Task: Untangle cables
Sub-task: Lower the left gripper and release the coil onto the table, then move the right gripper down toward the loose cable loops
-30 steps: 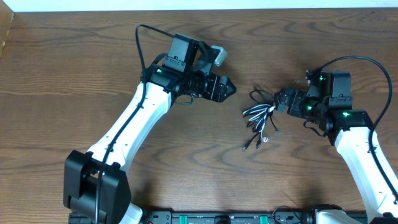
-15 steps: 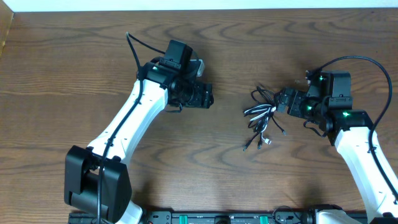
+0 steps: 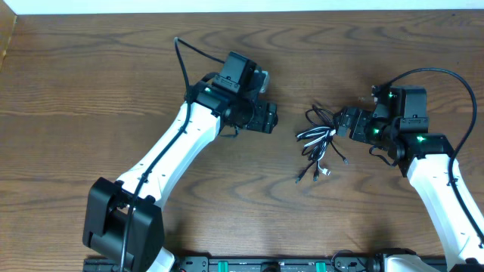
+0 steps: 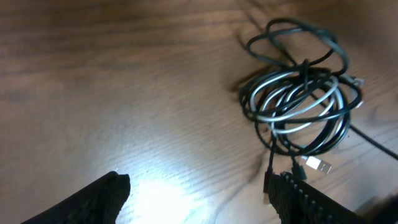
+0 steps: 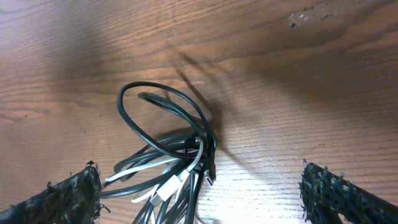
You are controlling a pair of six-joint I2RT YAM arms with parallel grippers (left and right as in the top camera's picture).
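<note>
- The cables, two black and one white, lie in one tangled bundle on the table, right of centre, with plug ends trailing toward the near edge.
- The left gripper hovers near the bundle's left side, apart from it; in the left wrist view its jaws are spread and hold nothing.
- The right gripper sits at the bundle's right edge, jaws spread wide, with the loops lying on the table below its fingers.
</note>
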